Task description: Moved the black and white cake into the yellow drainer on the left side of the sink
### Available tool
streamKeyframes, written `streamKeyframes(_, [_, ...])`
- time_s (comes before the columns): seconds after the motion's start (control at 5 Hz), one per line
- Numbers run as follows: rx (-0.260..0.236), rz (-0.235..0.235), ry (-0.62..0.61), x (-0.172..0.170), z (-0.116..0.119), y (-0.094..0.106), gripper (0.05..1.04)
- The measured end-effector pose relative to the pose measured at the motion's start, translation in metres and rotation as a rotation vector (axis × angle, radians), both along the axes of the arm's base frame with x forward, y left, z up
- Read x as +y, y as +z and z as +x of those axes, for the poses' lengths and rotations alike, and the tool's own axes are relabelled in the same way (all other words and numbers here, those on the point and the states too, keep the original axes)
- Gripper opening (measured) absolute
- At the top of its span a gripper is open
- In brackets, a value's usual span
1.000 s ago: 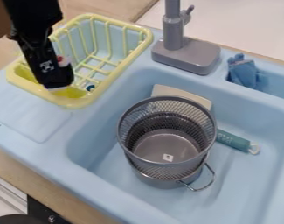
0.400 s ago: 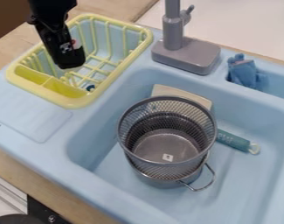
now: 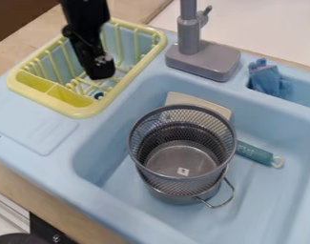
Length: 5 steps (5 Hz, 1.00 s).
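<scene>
Down front, dark disc [image 3: 14, 239]: well below and left of the mesh basket, cut off by the view's edge, too little of it to name.
Black bracket [image 3: 50, 232]: right of the disc, below and left of the basket, hard-edged, with a round screw.
Metal pot [image 3: 182, 197]: directly under the basket, mostly hidden; smooth grey wall, bent wire handle [image 3: 228, 195].
Mesh basket [image 3: 143, 162]: round, upright, fine grey wire, solid base with a small pale label inside.
Teal handle [image 3: 254, 153]: right of the basket, its left end hidden.
Pale slab [image 3: 198, 102]: just behind the basket, flat, partly covered; whether it joins the handle, I can't tell.
Yellow drainer [image 3: 85, 112]: left of and behind the basket, smooth ribbed plastic.
Cake: can't be picked out with certainty, so its place is unclear.
Black gripper [image 3: 103, 76]: above the drainer, behind and left of the basket, hiding some ribs; released, clenched or grasping, I can't tell.
Blue crumpled thing [image 3: 265, 80]: behind and right of the basket, in a recess.
Grey faucet [image 3: 203, 59]: behind the basket, blocky base, spout cut off.
</scene>
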State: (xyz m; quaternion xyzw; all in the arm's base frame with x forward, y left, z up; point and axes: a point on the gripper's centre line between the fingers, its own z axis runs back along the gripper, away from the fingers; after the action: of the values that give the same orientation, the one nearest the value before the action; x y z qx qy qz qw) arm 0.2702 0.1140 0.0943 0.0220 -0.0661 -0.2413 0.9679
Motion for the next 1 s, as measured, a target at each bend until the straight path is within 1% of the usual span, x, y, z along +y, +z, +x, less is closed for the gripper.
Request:
streamKeyframes(0.2, [-0.026, 0.030, 0.016, 0.005, 0.009, -0.006, 0.304])
streamKeyframes(0.4, [-0.062, 0.019, 0.020, 0.000, 0.009, -0.003, 0.357])
streamKeyframes(0.6, [-0.078, 0.005, 0.035, 0.001, 0.009, -0.001, 0.647])
streamKeyframes(0.8, [-0.072, 0.002, 0.049, 0.004, 0.007, -0.002, 0.926])
streamKeyframes(1.0, [-0.084, 0.016, 0.059, 0.009, 0.008, 0.008, 1.001])
